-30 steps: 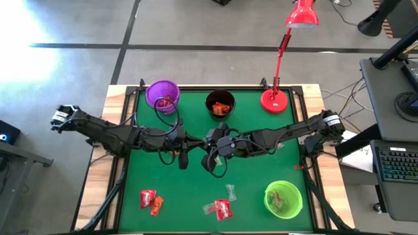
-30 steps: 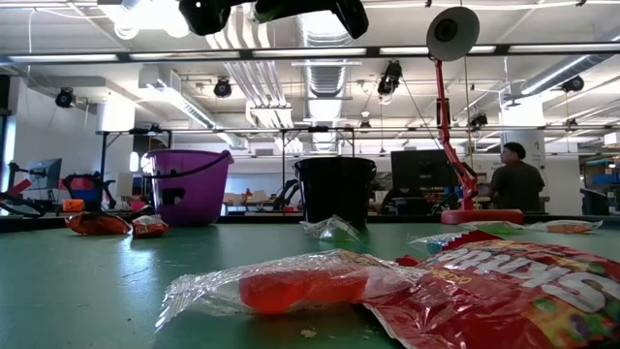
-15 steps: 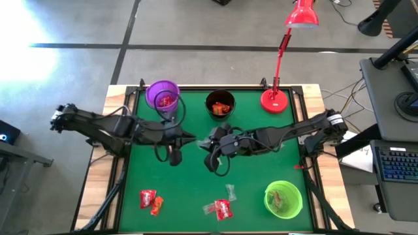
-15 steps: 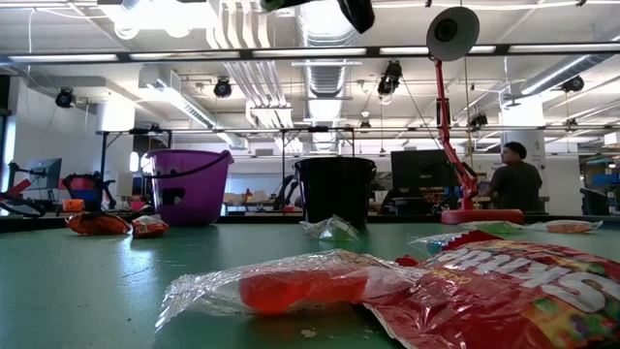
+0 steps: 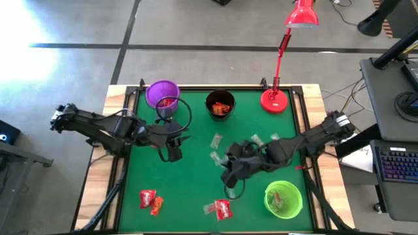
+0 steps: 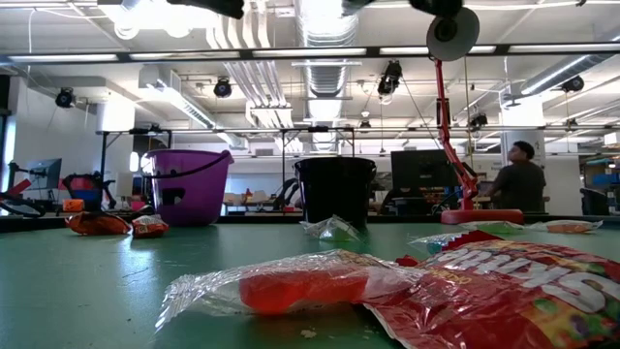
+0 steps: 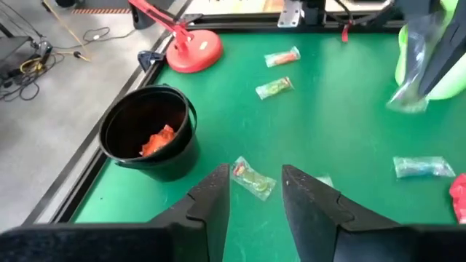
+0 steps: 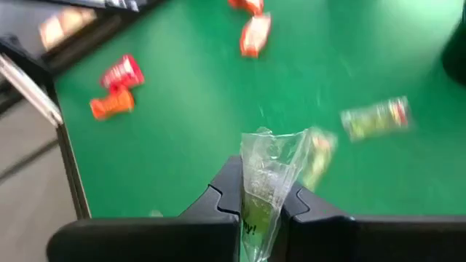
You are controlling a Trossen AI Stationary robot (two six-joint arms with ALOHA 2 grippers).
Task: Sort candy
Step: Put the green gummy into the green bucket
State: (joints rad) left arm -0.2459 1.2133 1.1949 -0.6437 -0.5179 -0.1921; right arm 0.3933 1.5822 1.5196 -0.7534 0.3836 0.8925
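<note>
Small wrapped candy lies scattered on the green table: greenish pieces (image 5: 215, 140) (image 5: 256, 139) at mid-table, red ones (image 5: 148, 198) (image 5: 223, 209) near the front edge. My left gripper (image 7: 255, 191) is open above the table near the black cup (image 7: 149, 135). Nothing is between its fingers, and a greenish sweet (image 7: 253, 179) lies on the table beyond them. My right gripper (image 8: 262, 193), right of centre (image 5: 228, 175), is shut on a clear greenish cellophane wrapper (image 8: 268, 171). My right gripper pinches the clear cellophane wrapper between its two fingers at the wrapper's lower part (image 8: 256, 207). The crumpled free end (image 8: 273, 149) sticks out past the fingertips. The wrapper is lifted clear of the table, and the fingers slant downward.
The purple cup (image 5: 162, 94) and the black cup (image 5: 220, 104) stand at the far edge. The green cup (image 5: 283, 199) stands at the near right. A red desk lamp (image 5: 274, 99) is at the far right. A person stands in the room behind the table (image 6: 513, 179).
The two grippers, close together at mid-table a second ago, have parted. My right one went toward the right and the near edge with the wrapper, and my left drew back toward the left. Several greenish sweets at mid-table, mostly hidden from above by the arms before, now show.
</note>
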